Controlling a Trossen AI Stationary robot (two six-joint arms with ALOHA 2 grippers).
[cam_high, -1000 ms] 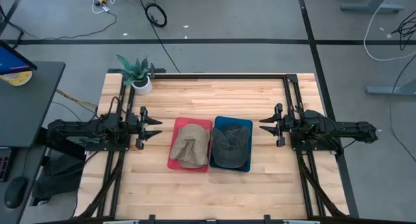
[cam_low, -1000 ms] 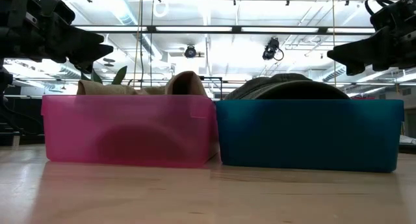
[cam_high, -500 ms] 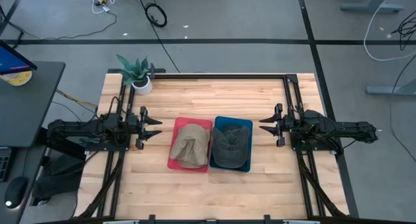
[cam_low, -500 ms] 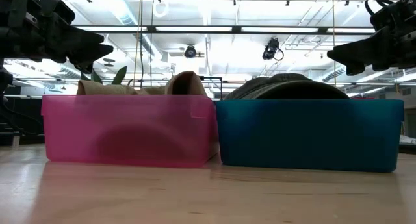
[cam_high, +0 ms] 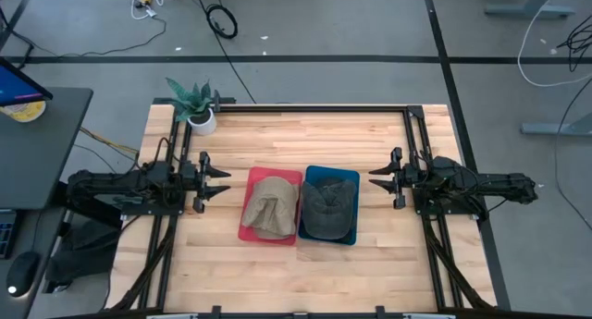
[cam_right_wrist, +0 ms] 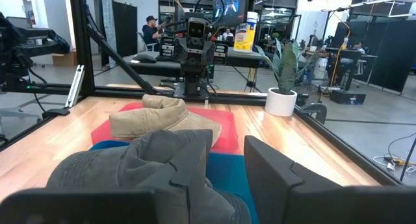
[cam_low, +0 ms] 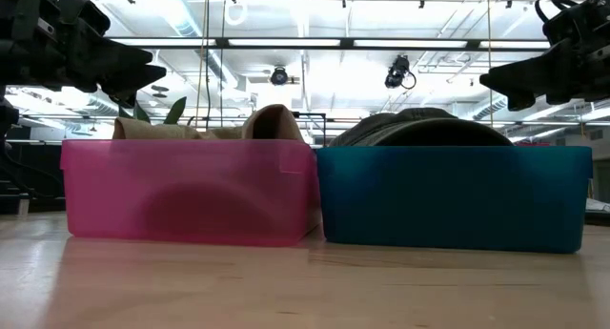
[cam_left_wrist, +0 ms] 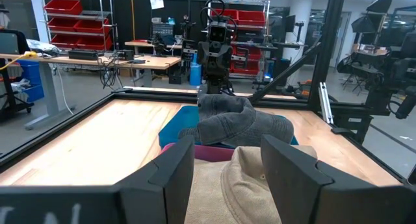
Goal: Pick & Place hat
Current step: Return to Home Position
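Note:
A tan hat (cam_high: pixel 270 208) lies in a pink bin (cam_high: pixel 252 176) at the table's middle; it shows too in the left wrist view as tan hat (cam_left_wrist: pixel 247 185). A dark grey hat (cam_high: pixel 327 209) lies in a blue bin (cam_high: pixel 329 174) right beside it, grey hat (cam_right_wrist: pixel 130 162) in the lower left of the right wrist view. My left gripper (cam_high: pixel 222 181) hovers open left of the pink bin, above the table. My right gripper (cam_high: pixel 374 179) hovers open right of the blue bin. Both point at the bins.
A potted plant (cam_high: pixel 194 104) stands at the far left corner of the table. A black frame rail (cam_high: pixel 314 106) runs along the far edge. Bare wood lies near the bins' front side (cam_high: pixel 296 273).

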